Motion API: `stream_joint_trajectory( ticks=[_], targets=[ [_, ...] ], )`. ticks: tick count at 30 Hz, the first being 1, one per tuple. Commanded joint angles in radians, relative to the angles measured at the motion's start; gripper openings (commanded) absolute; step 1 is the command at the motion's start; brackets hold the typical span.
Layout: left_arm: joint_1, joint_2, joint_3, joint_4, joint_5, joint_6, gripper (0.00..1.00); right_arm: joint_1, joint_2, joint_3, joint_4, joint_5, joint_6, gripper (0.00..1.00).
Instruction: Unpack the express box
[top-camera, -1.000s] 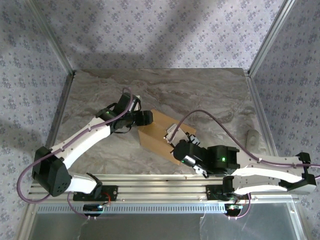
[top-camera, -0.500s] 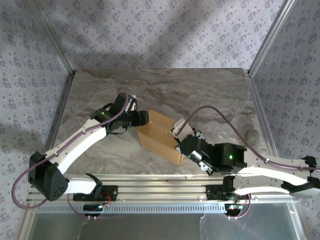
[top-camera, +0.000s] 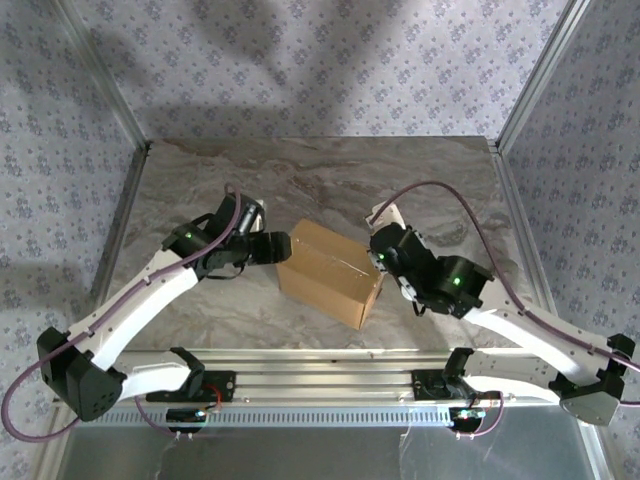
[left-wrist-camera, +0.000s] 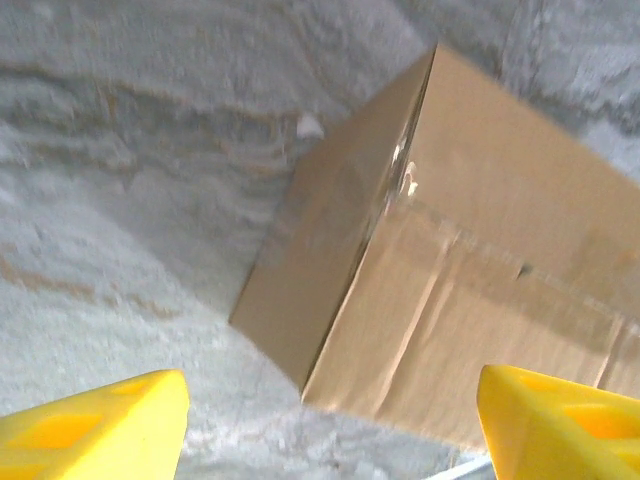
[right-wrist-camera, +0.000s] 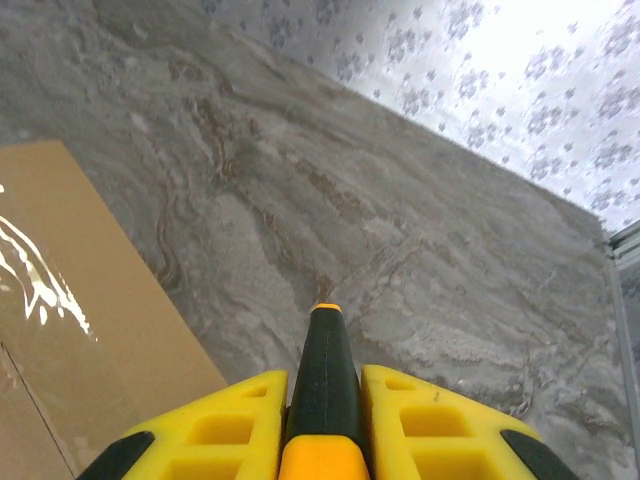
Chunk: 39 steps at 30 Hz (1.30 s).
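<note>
The plain brown taped cardboard carton (top-camera: 330, 272) sits mid-way across the grey marbled table (top-camera: 330, 170). The left end effector (top-camera: 283, 248) is spread wide at the carton's left end. Just right of the carton, the right end effector (right-wrist-camera: 324, 392) is narrowed around a black-and-yellow utility knife (right-wrist-camera: 322, 345).

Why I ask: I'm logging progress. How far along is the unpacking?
Done: the right hand grips the utility knife. In hand: the left hand is open beside the express box, with the knife held off its right side. Left: the tape looks uncut, so cutting, opening and emptying remain.
</note>
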Motion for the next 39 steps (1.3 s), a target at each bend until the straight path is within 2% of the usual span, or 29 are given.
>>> stream_joint_trajectory(
  ticks=[1, 9, 20, 32, 39],
  targets=[
    [-0.018, -0.026, -0.051, -0.042, 0.071, -0.051, 0.76, -0.004, -0.001, -0.03, -0.035, -0.054, 0.055, 0.0],
    [-0.022, -0.012, -0.11, 0.043, 0.141, -0.076, 0.76, 0.069, -0.03, -0.066, -0.072, -0.08, 0.155, 0.0],
    [-0.009, 0.04, -0.069, 0.097, 0.038, -0.062, 0.76, 0.253, 0.027, -0.031, -0.138, 0.037, 0.306, 0.0],
    [-0.008, 0.058, 0.115, -0.004, -0.014, 0.024, 0.76, 0.282, 0.025, 0.104, -0.158, 0.107, 0.178, 0.0],
    [-0.007, 0.16, 0.213, -0.03, 0.003, 0.084, 0.77, 0.365, 0.101, 0.195, -0.127, 0.104, 0.154, 0.0]
  ],
)
